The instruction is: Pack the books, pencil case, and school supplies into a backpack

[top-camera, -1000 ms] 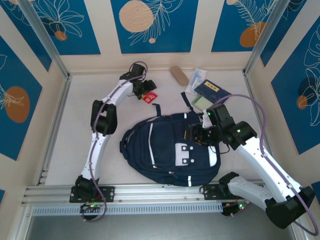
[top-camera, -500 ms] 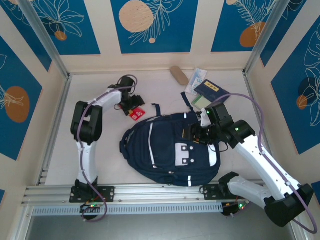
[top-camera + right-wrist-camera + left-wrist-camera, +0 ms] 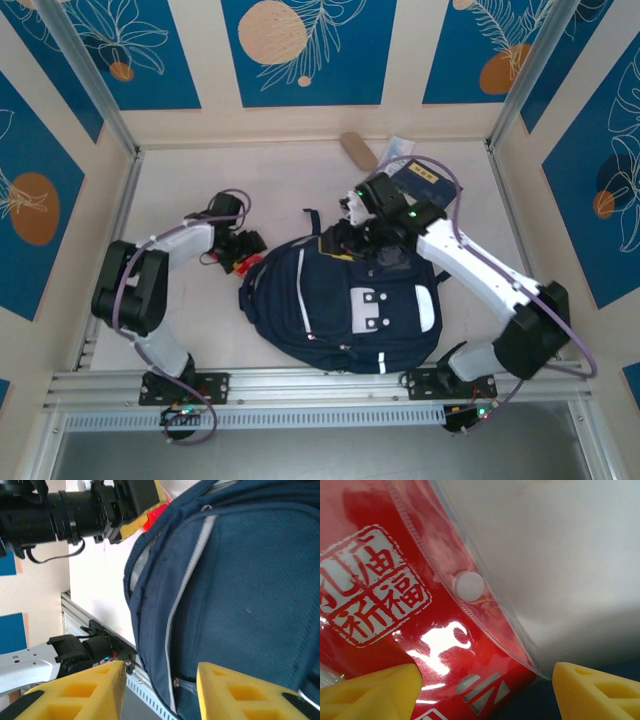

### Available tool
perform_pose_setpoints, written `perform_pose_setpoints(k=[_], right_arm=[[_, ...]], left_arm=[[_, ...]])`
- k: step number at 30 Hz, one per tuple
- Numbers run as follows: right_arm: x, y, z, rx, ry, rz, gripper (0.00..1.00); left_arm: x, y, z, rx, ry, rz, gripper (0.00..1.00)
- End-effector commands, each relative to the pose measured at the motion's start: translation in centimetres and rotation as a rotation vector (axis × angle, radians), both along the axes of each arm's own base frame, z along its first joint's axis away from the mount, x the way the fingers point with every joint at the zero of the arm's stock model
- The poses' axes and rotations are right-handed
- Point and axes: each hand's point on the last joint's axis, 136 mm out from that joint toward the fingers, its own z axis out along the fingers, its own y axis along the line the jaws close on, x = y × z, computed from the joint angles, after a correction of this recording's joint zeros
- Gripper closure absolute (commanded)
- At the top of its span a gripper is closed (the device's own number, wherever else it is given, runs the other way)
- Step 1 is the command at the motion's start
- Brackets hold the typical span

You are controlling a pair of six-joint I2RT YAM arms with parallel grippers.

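My left claw pinches the small red book, just beside the backpack, which lies to its right. My right claw sits at the backpack's far top edge; I cannot tell its grip.

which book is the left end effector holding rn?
The small red book with the white seal print, gripped by the left end effector beside the backpack. The navy book lies at the back right of the table.
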Motion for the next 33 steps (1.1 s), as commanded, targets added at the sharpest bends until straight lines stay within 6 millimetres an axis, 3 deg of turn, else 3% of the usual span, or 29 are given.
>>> perform_pose_setpoints(k=[1,6,8,10,16,23,25,28,33], right_arm=[[0.5,3.5,1.2,0.042,-0.016,0.088,0.57],[0.2,7.1,1.2,0.071,0.008,0.184,0.57],[-0.8,8.3,1.1,0.111,0.032,0.245,0.58],[-3.0,9.9,0.5,0.150,0.068,0.365,0.60],[-10.0,12.3,-5.0,0.019,0.162,0.625,0.70],[-13.3,13.0,-10.6,-0.044,0.217,0.697,0.73],[-12.2,12.0,-13.4,-0.188,0.179,0.648,0.72],[-8.5,9.2,-16.6,-0.410,0.106,0.498,0.72],[-1.5,4.6,-17.8,-0.569,0.024,0.235,0.72]], left_arm=[[-7.4,4.3,-2.9,0.117,0.235,0.042,0.27],[-10.8,5.6,-4.2,0.093,0.303,0.135,0.28],[-11.5,5.4,-4.6,0.066,0.310,0.158,0.28],[-11.7,5.4,-4.5,0.054,0.307,0.172,0.28],[-11.4,6.2,-3.4,0.084,0.275,0.166,0.28],[-11.3,6.4,-3.9,0.068,0.292,0.146,0.28],[-11.1,6.4,-3.7,0.071,0.285,0.135,0.28],[-10.8,6.4,-3.5,0.072,0.278,0.134,0.28],[-11.4,5.8,-3.8,0.031,0.285,0.140,0.28]])
